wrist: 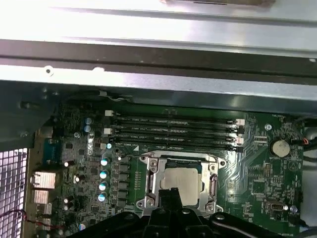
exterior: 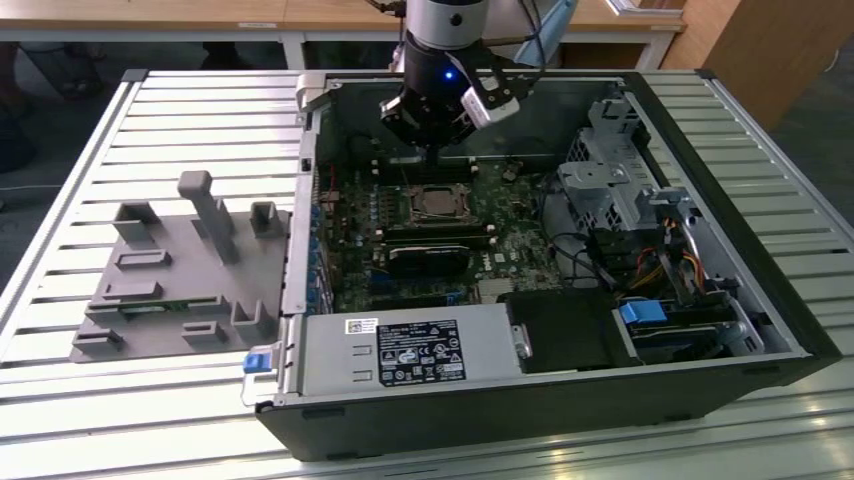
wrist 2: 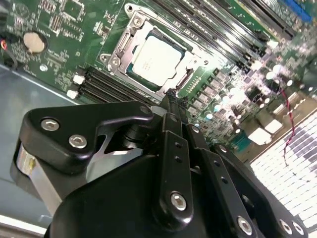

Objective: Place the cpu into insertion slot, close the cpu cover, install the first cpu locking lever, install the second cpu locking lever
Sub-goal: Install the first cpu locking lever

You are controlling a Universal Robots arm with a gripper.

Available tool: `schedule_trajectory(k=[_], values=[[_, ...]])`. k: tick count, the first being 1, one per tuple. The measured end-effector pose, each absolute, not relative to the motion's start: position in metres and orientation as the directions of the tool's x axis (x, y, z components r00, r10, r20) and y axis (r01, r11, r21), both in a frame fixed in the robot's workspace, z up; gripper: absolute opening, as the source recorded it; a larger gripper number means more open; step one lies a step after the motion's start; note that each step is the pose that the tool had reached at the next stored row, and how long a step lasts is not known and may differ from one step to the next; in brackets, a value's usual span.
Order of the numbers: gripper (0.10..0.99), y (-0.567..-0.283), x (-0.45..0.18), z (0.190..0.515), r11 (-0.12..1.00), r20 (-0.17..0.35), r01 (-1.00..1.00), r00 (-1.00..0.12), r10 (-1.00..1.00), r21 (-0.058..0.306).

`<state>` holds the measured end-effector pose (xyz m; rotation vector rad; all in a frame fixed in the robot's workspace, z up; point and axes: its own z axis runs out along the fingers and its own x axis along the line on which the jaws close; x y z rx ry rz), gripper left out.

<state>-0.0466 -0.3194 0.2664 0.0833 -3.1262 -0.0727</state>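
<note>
The cpu (wrist 2: 156,59) lies flat in the insertion slot (wrist 2: 115,60) on the green board, its pale metal top facing up. The silvery cpu cover (wrist 2: 130,39) lies down around it as a frame. In the first wrist view the cpu (wrist: 182,182) sits between the cover's side bars (wrist: 154,179). My gripper (wrist 2: 171,101) hangs just above the socket's edge, beside the memory slots, with its black fingers together and nothing between them. In the exterior view the gripper (exterior: 424,160) is inside the open case, just behind the cpu (exterior: 434,203).
Long black memory slots (wrist: 173,131) run beside the socket. The case wall (wrist: 158,74) stands close behind them. A drive cage (exterior: 614,190) and cables are on the exterior view's right. The labelled power supply (exterior: 407,350) is in front. A grey fixture (exterior: 174,270) lies outside the case.
</note>
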Motion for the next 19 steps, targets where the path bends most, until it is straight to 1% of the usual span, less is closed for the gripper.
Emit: schedule_trajectory(k=[4, 14, 19], values=[[0.106, -0.320, -0.047, 0.266, 0.994, 0.012, -0.102, -0.995, -0.103, 0.047], [0.106, -0.319, -0.079, 0.263, 0.994, -0.008, -0.103, -0.995, -0.103, 0.045], [0.106, -0.317, -0.086, 0.260, 0.996, -0.010, -0.076, -0.997, -0.076, 0.045]])
